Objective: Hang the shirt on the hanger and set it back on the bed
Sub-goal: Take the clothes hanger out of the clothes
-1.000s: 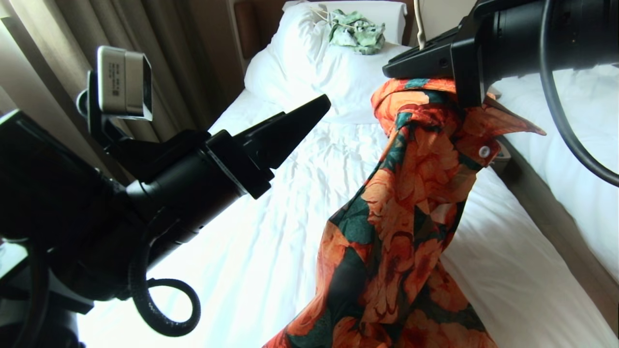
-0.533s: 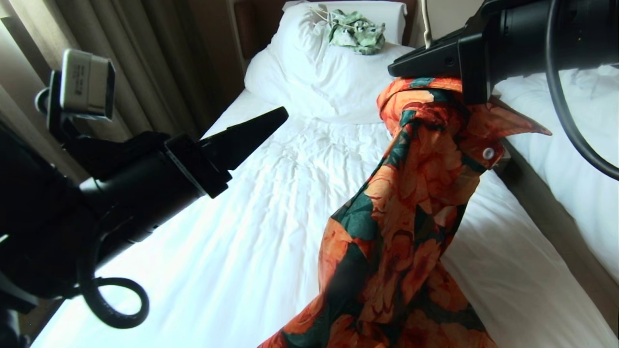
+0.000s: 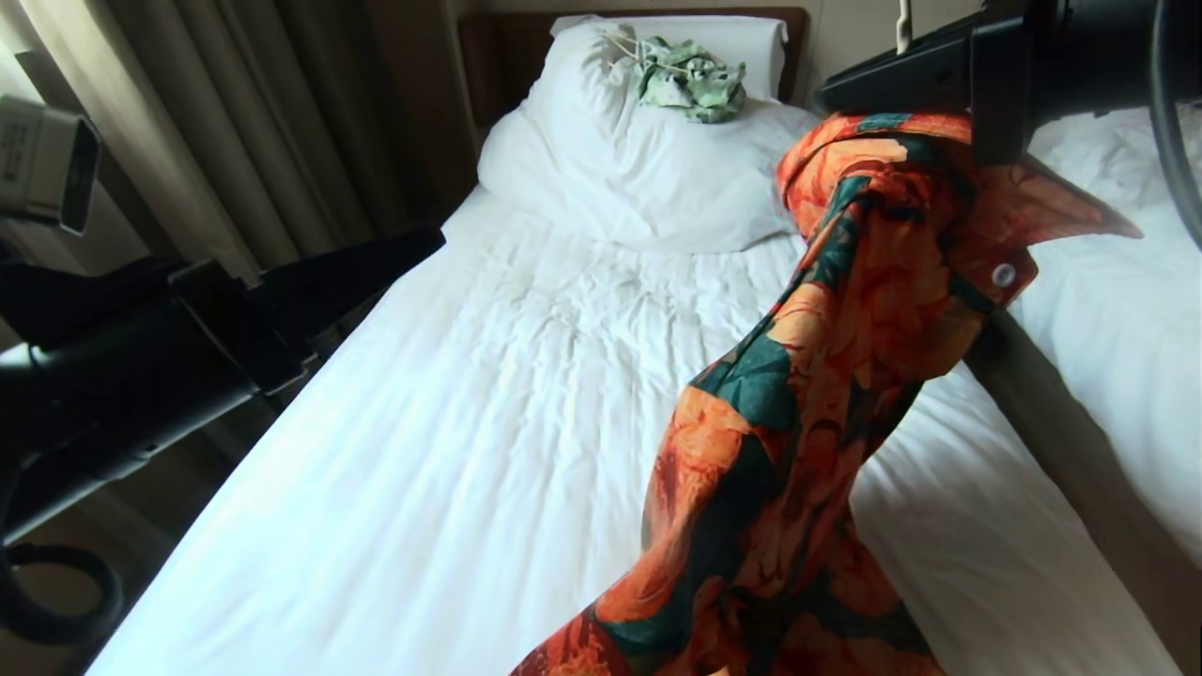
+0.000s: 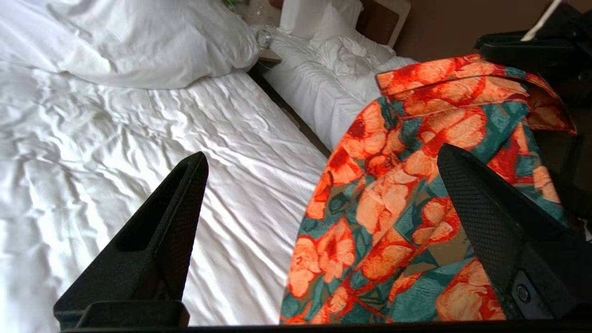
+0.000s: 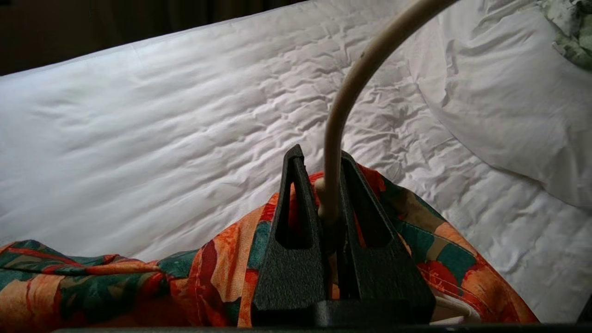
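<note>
progress: the shirt (image 3: 845, 376) hangs from the hanger (image 5: 342, 115), collar bunched just under the hook, body draping in one twisted column whose lower end runs out of the head view toward the foot of the bed (image 3: 451, 451). the hanging step looks largely done, judged from the drape; whether both shoulders sit on the hanger arms cannot be told, the arms being hidden inside the cloth.

right gripper (image 5: 329, 203): fingers pressed together on the hanger's stem just below the curve of the hook, held aloft over the right edge of the bed, toward the head end.

left gripper (image 4: 319, 194): fingers spread wide, holding nothing, out at the bed's left edge; shirt fabric shows between its fingers in the left wrist view but stands apart from them.

left to do, as a judgement: lower hanger and shirt onto the sheet and release. the twist in the cloth may want smoothing first.

containers: none in view. what the bed carries: a bunched white duvet (image 3: 639, 178) and pillow (image 3: 742, 42) at the head end, with a small green-and-white garment (image 3: 690, 80) on top. a second bed (image 3: 1127, 357) lies beyond the right edge.
</note>
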`<state>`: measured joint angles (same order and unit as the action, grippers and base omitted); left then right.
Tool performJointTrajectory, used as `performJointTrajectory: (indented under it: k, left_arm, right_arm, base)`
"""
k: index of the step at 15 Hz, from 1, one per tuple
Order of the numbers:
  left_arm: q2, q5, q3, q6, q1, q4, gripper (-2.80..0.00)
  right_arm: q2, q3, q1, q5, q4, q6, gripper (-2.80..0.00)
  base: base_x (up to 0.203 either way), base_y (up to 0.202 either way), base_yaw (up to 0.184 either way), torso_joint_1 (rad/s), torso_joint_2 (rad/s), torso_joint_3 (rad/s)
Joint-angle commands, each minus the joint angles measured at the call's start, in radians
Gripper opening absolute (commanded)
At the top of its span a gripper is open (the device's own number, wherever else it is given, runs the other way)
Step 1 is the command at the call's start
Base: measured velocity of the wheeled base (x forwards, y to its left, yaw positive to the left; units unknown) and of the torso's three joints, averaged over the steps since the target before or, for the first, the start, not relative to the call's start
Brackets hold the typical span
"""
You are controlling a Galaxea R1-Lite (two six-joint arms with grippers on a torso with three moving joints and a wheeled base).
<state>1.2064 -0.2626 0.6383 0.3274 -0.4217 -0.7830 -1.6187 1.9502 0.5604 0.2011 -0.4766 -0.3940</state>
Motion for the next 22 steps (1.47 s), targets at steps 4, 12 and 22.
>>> performJointTrajectory:
  k: [4,12,22]
  left_arm:
    - [-0.031,0.001,-0.029,-0.002,0.152,-0.003,0.0]
    - [-0.079,0.035,0.05,-0.036,0.201,0.142,-2.8]
    - [-0.204,0.028,0.021,0.006,0.199,0.257,-2.8]
  right_arm:
    - [0.045,-0.054,-0.023,-0.002,-0.002,-0.002,-2.8]
    - [0.065,-0.057,-0.034,-0.022,-0.008,-0.002,-2.8]
    - [0.067,-0.045,-0.042,-0.068,0.057,0.0,-2.8]
  base:
    - [0.0,0.0,0.0,0.115,-0.47,-0.355]
    - [0.0,0.0,0.0,0.174,-0.53,-0.363]
    - [0.0,0.0,0.0,0.199,-0.51,-0.309]
